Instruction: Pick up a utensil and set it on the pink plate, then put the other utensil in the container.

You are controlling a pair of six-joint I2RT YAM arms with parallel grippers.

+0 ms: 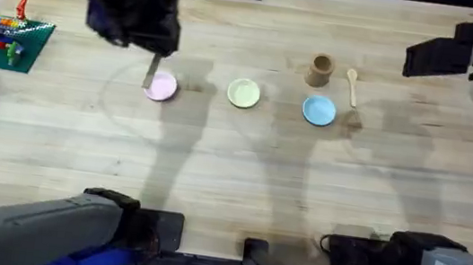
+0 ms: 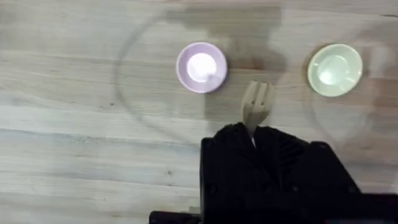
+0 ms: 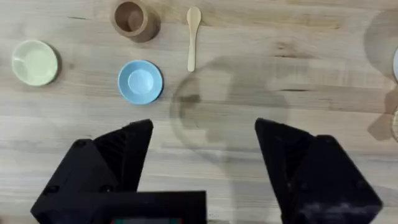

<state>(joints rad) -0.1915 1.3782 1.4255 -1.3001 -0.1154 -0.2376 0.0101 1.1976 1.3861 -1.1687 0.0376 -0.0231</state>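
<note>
The left hand is raised above the counter and is clamped on the handle of the wooden fork. The fork hangs from the hand with its tines pointing away from it, ending at the near rim of the pink plate. From the left wrist camera, the fork projects from between the closed fingers, and the pink plate lies just beyond and to one side of the tines, not directly under them. The pale yellow plate sits on the other side of the tines.

The right hand is held high, well apart from its items, with its jaws spread wide and nothing between them. Its wrist camera shows the wooden spoon lying flat on the counter ahead of the open fingers, bowl end away from the hand. The brown cup stands upright just beside the spoon. The light blue plate lies nearer the hand than the cup.

The overhead view additionally shows a toy block set beyond the left hand's outer side.
</note>
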